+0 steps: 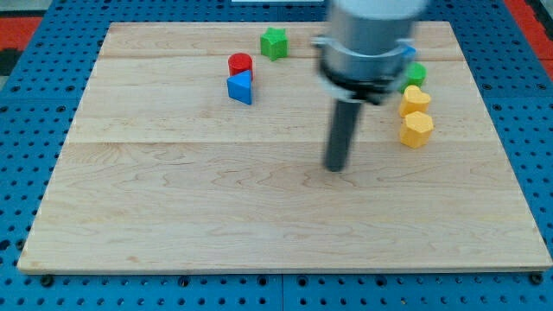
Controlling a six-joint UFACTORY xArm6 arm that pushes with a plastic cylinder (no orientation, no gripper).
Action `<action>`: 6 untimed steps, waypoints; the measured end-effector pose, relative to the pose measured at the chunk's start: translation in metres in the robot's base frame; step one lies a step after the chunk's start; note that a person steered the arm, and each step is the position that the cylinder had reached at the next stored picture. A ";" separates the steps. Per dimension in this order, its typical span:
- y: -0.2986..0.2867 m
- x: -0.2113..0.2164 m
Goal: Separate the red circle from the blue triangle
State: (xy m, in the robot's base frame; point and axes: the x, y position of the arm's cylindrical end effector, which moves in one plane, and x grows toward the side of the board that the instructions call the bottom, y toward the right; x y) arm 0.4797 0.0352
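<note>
The red circle (240,62) sits in the upper left-centre of the counter (173,199), touching the blue triangle (241,87), which lies directly below it toward the view's bottom; the two are pressed together as a pair. Up and to the view's right of them, near the top edge, a green star-shaped block (274,42) stands apart. My tip (335,168) is moving near the middle of the counter, well to the view's right of and below the red and blue pair, touching no block. I have no jawed end effector here, only the dark rod, so there is nothing to spread or pinch. Past the rod on the view's right, a green block (416,72) sits above two yellow blocks (415,115) stacked in a column, the lower one hexagonal. A sliver of blue shows behind the arm's housing (371,39).
</note>
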 end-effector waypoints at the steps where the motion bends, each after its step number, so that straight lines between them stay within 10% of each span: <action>1: -0.079 -0.019; 3: -0.241 -0.029; 6: -0.249 -0.037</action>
State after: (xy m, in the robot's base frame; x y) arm 0.4427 -0.2137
